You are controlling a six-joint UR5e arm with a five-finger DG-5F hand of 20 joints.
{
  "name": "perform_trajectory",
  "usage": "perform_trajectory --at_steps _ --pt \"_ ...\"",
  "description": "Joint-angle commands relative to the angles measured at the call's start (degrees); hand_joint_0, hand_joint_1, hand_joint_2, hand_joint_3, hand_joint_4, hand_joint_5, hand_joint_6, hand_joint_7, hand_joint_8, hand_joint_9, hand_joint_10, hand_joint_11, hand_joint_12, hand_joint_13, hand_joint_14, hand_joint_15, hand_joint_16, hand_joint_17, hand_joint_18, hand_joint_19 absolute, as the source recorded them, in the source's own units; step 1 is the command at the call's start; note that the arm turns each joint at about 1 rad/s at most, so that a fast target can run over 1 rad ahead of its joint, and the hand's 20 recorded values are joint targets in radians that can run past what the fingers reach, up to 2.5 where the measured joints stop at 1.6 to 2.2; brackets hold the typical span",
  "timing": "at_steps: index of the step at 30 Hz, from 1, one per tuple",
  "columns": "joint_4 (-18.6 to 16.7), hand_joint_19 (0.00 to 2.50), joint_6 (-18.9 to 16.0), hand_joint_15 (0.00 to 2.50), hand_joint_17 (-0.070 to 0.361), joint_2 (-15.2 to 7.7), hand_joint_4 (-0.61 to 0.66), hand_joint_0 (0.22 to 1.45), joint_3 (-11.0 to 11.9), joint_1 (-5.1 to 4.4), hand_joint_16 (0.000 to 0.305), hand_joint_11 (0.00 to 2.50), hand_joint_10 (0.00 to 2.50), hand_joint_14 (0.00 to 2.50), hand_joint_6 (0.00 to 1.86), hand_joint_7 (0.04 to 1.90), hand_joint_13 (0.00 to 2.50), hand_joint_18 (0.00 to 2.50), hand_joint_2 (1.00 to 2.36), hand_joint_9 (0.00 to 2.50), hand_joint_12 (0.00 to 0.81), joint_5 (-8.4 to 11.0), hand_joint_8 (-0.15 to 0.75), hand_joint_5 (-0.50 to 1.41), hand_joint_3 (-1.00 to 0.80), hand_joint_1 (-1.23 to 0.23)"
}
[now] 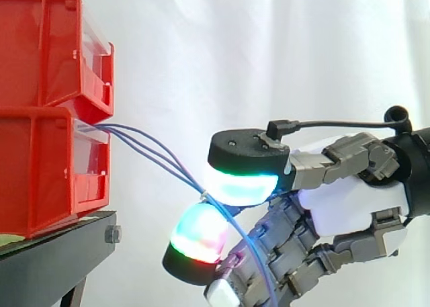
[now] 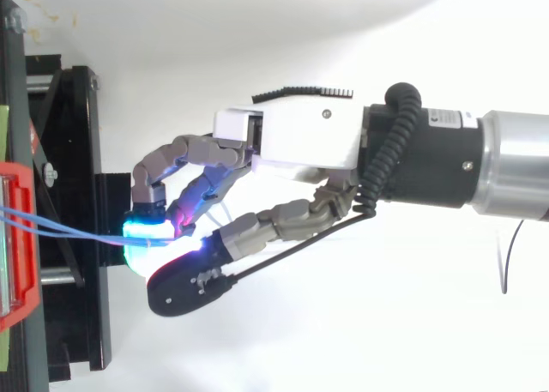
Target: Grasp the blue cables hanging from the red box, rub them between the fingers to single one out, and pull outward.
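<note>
The robot hand (image 1: 349, 203) is clamped on the blue cables (image 1: 151, 149), pinching them between two thick, rounded glowing pads (image 1: 242, 185). In the side view the thin, smooth strands leave the front of the glossy red box (image 1: 40, 176), slope toward 4 o'clock into the pinch, and hang limp below it. To rub well, the pads should probably roll lightly across each other so the slippery strands fan apart rather than bunch, before any pull toward 3 o'clock.
</note>
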State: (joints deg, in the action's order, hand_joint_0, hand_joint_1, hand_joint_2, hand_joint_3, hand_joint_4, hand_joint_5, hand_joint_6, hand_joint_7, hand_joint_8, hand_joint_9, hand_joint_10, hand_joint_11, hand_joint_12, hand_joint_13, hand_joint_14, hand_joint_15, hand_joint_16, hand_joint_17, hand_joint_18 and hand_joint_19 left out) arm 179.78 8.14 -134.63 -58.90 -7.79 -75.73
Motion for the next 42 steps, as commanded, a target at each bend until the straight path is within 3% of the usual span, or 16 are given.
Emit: perform_trajectory --at_steps 1,5,12,16,19,22,26,34,42 --pt "1.8 0.55 -0.14 0.3 0.11 0.51 0.23 0.52 -0.07 0.41 0.049 0.32 0.01 0.01 0.68 1.12 0.73 0.6 1.0 0.81 0.357 -0.82 0.306 -0.13 -0.5 -0.56" --pt "2.95 0.56 -0.32 0.31 0.106 1.12 0.22 0.56 0.01 0.76 0.047 0.33 0.01 0.01 0.66 1.15 0.71 0.58 1.0 0.81 0.348 -1.35 0.3 -0.13 -0.44 -0.51" --pt "3.65 0.56 -0.14 0.31 0.104 2.18 0.21 0.59 0.01 1.03 0.046 0.34 0.01 0.01 0.66 1.17 0.72 0.58 1.01 0.81 0.346 -1.43 0.298 -0.13 -0.36 -0.61" --pt "3.56 0.56 0.12 0.32 0.105 2.09 0.22 0.57 0.01 0.94 0.047 0.34 0.01 0.01 0.67 1.15 0.73 0.58 1.01 0.81 0.348 -1.35 0.299 -0.14 -0.4 -0.64" --pt "2.24 0.56 0.3 0.32 0.106 2.09 0.23 0.56 0.1 0.76 0.047 0.34 0.01 0.01 0.67 1.14 0.73 0.59 1.01 0.81 0.351 -0.91 0.304 -0.14 -0.42 -0.64" --pt "-0.75 0.56 0.3 0.32 0.107 2.09 0.23 0.55 0.01 0.59 0.047 0.34 0.01 0.01 0.67 1.13 0.73 0.59 1.0 0.81 0.354 1.29 0.303 -0.14 -0.43 -0.64" --pt "-2.33 0.56 0.21 0.32 0.108 2.09 0.23 0.54 0.01 0.32 0.048 0.34 0.01 0.01 0.67 1.13 0.73 0.59 1.0 0.81 0.357 2.52 0.306 -0.14 -0.44 -0.64" --pt "-3.65 0.56 0.12 0.32 0.108 2.09 0.23 0.54 0.1 -0.2 0.048 0.34 0.01 0.01 0.66 1.14 0.72 0.59 1.01 0.81 0.356 3.14 0.305 -0.14 -0.43 -0.63" --pt "-3.73 0.55 0.12 0.31 0.114 2.09 0.24 0.5 0.1 -0.12 0.051 0.34 0.01 0.01 0.66 1.14 0.72 0.6 1.0 0.81 0.37 3.05 0.32 -0.14 -0.49 -0.61"
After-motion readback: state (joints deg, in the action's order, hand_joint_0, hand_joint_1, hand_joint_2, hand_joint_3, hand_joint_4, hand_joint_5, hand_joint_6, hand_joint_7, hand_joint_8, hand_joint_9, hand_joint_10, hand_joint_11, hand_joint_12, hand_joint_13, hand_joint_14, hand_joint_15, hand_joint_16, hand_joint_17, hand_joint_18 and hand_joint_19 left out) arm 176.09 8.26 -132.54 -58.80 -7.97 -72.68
